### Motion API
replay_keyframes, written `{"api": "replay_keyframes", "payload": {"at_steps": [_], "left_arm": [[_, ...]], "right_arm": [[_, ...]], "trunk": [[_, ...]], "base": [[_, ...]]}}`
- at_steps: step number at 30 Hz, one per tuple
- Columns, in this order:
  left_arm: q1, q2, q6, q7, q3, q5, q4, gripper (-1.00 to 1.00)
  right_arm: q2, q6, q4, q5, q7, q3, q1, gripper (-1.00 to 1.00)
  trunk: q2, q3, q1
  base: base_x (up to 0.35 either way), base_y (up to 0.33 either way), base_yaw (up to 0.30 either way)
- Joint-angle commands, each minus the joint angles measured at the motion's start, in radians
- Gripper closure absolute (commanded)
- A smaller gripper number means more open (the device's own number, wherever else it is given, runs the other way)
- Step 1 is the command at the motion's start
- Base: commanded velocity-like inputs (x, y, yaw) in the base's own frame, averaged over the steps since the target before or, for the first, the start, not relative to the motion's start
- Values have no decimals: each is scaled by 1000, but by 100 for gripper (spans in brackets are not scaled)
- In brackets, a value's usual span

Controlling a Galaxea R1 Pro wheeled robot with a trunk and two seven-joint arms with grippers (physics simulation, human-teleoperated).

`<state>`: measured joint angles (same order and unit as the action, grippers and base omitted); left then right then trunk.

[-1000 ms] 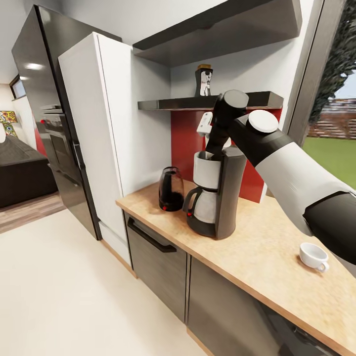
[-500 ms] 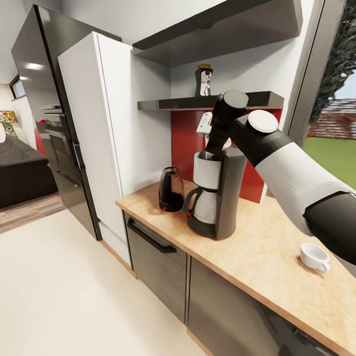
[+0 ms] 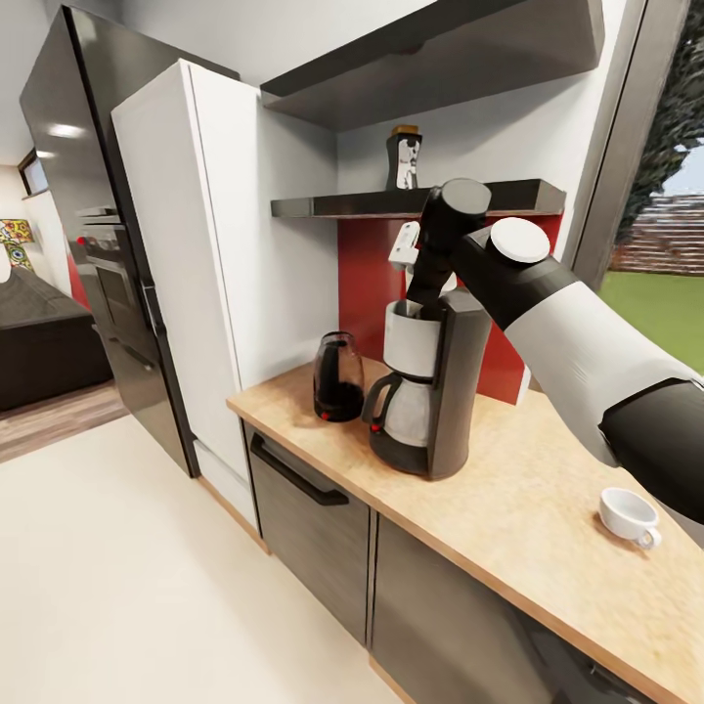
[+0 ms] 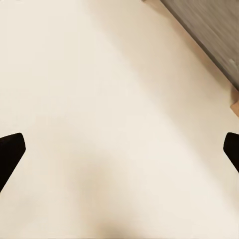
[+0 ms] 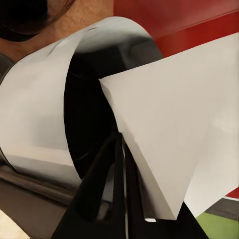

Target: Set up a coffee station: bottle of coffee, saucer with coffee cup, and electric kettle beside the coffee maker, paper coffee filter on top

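The coffee maker (image 3: 432, 391) stands on the kitchen countertop (image 3: 518, 489) with the electric kettle (image 3: 338, 376) just left of it. My right gripper (image 3: 422, 305) dips into the white filter basket (image 5: 40, 124) at the machine's top. It (image 5: 121, 149) is shut on the white paper coffee filter (image 5: 174, 124), which hangs over the basket's opening. The bottle of coffee (image 3: 403, 158) stands on the kitchen shelf (image 3: 391, 204) above. The coffee cup (image 3: 629, 515) sits on the bare counter at the right. The saucer is out of view. My left gripper (image 4: 119, 152) is open over the floor.
A tall white cabinet (image 3: 196, 264) and a black fridge (image 3: 88, 225) flank the counter's left end. A thick dark slab (image 3: 440, 49) hangs above the shelf. A red backsplash (image 3: 367, 284) lies behind the coffee maker. The pale floor (image 3: 127, 567) lies in front.
The whole picture has shifted a little, so the camera moved. My right arm holds the same pose at the filter basket.
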<state>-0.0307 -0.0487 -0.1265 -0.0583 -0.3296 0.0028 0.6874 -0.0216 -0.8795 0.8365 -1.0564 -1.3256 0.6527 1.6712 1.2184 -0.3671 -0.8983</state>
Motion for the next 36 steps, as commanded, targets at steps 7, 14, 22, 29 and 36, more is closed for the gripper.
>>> {"api": "replay_keyframes", "payload": {"at_steps": [7, 14, 22, 29, 36], "left_arm": [[0, -1, -1, -6, -5, 1, 1, -100], [0, -1, -1, -6, -5, 1, 1, -100], [0, -1, -2, -6, -5, 1, 1, -100], [0, -1, -2, -6, -5, 1, 1, -100], [0, -1, -2, -6, -5, 1, 1, -100]], "right_arm": [[0, -3, 1, -11, 0, 4, 1, 100], [-1, -3, 1, -11, 0, 5, 1, 100], [-3, -3, 1, -11, 0, 5, 1, 100], [-3, -3, 4, -11, 0, 5, 1, 100], [-13, -3, 3, -11, 0, 4, 2, 100]], "trunk": [[1, -1, 0], [1, -1, 0], [1, -1, 0], [1, -1, 0], [1, -1, 0]], "base": [[9, 0, 0], [0, 0, 0], [0, 0, 0], [0, 0, 0], [0, 0, 0]]}}
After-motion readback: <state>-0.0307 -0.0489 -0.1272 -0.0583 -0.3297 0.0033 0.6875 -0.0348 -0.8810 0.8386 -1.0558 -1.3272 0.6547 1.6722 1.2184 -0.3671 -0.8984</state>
